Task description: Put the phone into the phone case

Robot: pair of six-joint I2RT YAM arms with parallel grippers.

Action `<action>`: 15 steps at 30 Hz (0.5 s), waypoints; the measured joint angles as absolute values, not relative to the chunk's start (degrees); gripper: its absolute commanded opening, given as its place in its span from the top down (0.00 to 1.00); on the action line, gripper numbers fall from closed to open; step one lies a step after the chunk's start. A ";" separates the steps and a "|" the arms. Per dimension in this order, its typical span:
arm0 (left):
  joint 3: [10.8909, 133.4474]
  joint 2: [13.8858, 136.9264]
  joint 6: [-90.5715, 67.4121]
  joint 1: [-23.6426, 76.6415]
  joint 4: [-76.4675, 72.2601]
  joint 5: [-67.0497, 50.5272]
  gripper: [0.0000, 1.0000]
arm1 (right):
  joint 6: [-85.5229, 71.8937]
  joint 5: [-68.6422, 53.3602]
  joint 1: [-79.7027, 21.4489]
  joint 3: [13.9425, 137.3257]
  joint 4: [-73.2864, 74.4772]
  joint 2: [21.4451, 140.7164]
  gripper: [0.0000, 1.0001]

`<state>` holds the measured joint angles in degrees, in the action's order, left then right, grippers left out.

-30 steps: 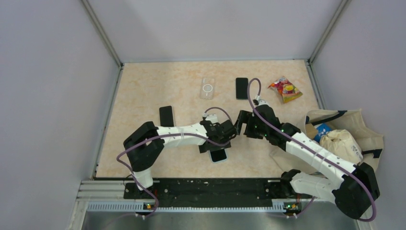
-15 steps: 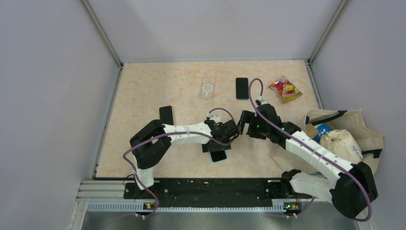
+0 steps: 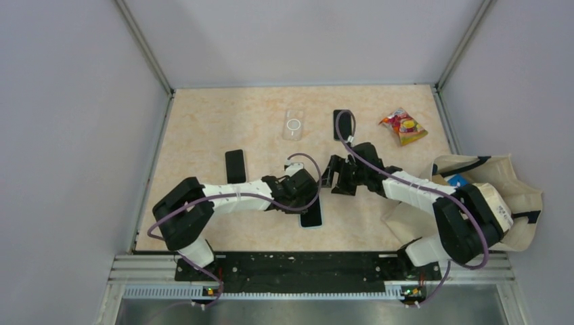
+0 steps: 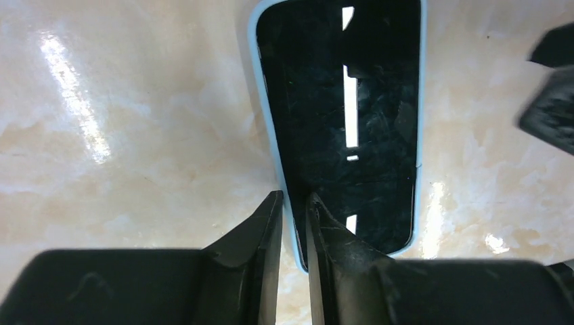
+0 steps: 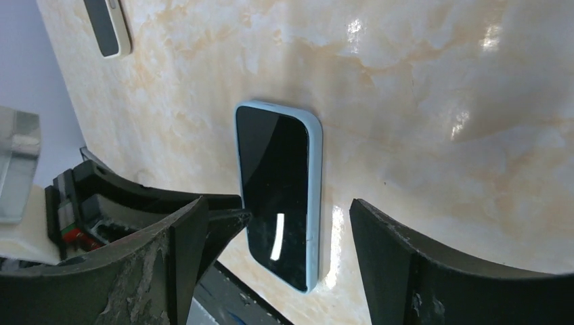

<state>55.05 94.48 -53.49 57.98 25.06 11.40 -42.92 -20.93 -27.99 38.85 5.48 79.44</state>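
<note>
- Left fingers (image 4: pixel 267 230) have closed from wide apart a second ago to a narrow slit, and the right arm has folded in closer to its base.
- We see a glossy, beige marbled tabletop (image 3: pixel 203 135) with plain grey walls (image 3: pixel 68 135) on three sides.
- Our blue-rimmed phone (image 3: pixel 311 215) lies flat, screen up, near the middle of the tabletop's near edge.
- Only the left wrist view shows the grip: the left fingers pinch the pale blue rim along one long edge.
- From the right wrist we see the right fingers (image 5: pixel 406 271) standing well apart, hanging over the phone.
- The top view takes in the rest:
  - a clear case (image 3: pixel 293 125) and a black phone (image 3: pixel 342 124) side by side toward the far edge
  - a second dark phone (image 3: pixel 235 165) toward the left edge
  - a snack packet (image 3: pixel 403 126) near the far right corner
  - a cloth bag (image 3: pixel 501 183) at the right edge
</note>
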 measured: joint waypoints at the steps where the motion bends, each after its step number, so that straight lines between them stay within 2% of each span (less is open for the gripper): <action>1: 53.95 94.11 -52.73 57.69 23.64 10.76 0.72 | -43.64 -21.85 -27.99 38.52 3.88 80.97 0.25; 4: 52.97 93.65 -50.74 57.10 21.58 8.97 0.58 | -44.69 -22.96 -27.99 38.22 1.41 84.49 0.25; 5: 52.71 93.65 -50.43 57.01 20.78 8.49 0.50 | -44.86 -23.00 -27.99 38.22 1.30 84.73 0.24; 6: 52.45 93.65 -50.26 56.97 20.03 8.03 0.37 | -45.01 -22.87 -27.99 38.20 1.23 84.95 0.24; 8: 52.23 93.65 -49.93 57.06 19.81 7.57 0.26 | -45.08 -22.00 -27.99 38.11 1.39 84.44 0.23; 11: 52.29 93.03 -50.85 57.39 20.27 8.62 0.13 | -45.08 -19.05 -27.99 38.11 3.20 82.24 0.21; 15: 53.28 92.40 -52.73 58.76 24.05 12.56 0.03 | -44.93 -13.30 -27.90 38.26 8.43 75.33 0.18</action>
<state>53.28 92.40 -52.73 58.76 24.05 12.56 -44.93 -13.30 -27.90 38.26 8.43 75.33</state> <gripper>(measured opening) 0.914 0.806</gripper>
